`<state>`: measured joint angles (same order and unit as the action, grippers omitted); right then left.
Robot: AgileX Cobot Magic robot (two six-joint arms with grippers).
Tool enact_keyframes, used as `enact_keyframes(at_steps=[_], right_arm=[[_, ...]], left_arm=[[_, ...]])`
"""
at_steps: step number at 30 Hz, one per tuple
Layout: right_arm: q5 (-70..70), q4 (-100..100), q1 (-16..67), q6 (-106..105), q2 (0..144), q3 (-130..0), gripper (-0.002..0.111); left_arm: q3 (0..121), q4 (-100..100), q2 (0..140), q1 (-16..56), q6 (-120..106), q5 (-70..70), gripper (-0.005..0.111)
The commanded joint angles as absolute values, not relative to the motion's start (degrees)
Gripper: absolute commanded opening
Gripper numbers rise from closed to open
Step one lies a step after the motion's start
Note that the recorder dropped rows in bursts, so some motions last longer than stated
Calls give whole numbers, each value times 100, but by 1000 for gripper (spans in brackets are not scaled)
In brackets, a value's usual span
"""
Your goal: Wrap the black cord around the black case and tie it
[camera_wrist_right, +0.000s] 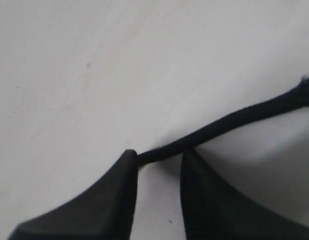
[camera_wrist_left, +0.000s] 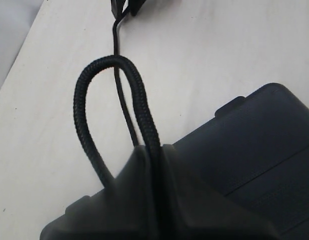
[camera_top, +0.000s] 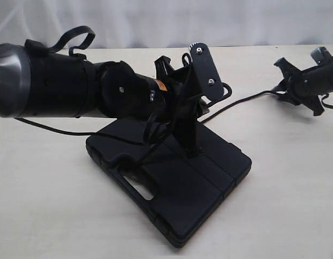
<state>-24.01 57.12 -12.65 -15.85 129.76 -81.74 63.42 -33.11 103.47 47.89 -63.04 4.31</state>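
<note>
The black case (camera_top: 177, 189) lies flat on the pale table, handle slot toward the camera. My left gripper (camera_top: 191, 147) points down over its top and is shut on the black cord (camera_wrist_left: 82, 105). A braided loop of that cord sticks out past the closed fingertips (camera_wrist_left: 139, 165), beside the case (camera_wrist_left: 254, 145). From there the cord (camera_top: 243, 99) runs across the table to my right gripper (camera_top: 278, 81) at the far right. In the right wrist view the cord (camera_wrist_right: 234, 120) lies across the tips of that gripper (camera_wrist_right: 159, 160), whose fingers stand apart.
A thin arm cable trails left from the gripper under the left arm. Glossy arm cables loop over the left arm (camera_top: 75, 38). A white backdrop closes off the table's far edge (camera_top: 247, 47).
</note>
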Motion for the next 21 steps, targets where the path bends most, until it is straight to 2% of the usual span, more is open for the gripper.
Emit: enact_keyframes(at_steps=[1, 4, 7, 9, 11, 15, 16, 21], right_arm=[[-2838, 4904, -950, -1877, 13658, -8887, 16], [-3190, 2823, -631, -981, 14037, -9820, 4], [-3801, 946, -369, 245, 14175, -10647, 4], [-4080, 682, -224, 260, 14172, -11032, 5], [-4782, 1065, -72, 157, 14172, -11532, 17], [-5296, 2162, 142, -66, 14191, -11610, 66], [-5257, 2242, 216, -39, 14178, -11652, 70], [-5695, 1216, 387, 1321, 14378, -11658, 67]], left_arm=[[6342, -3362, 10299, 4799, -6265, 506, 0], [6342, -3362, 10299, 4799, -6265, 656, 0], [6342, -3362, 10299, 4799, -6265, 661, 0], [6342, -3362, 10299, 4799, -6265, 669, 0], [6342, -3362, 10299, 4799, -6265, 674, 0], [6342, -3362, 10299, 4799, -6265, 607, 0], [6342, -3362, 10299, 4799, -6265, 607, 0], [6342, -3362, 10299, 4799, -6265, 696, 0]])
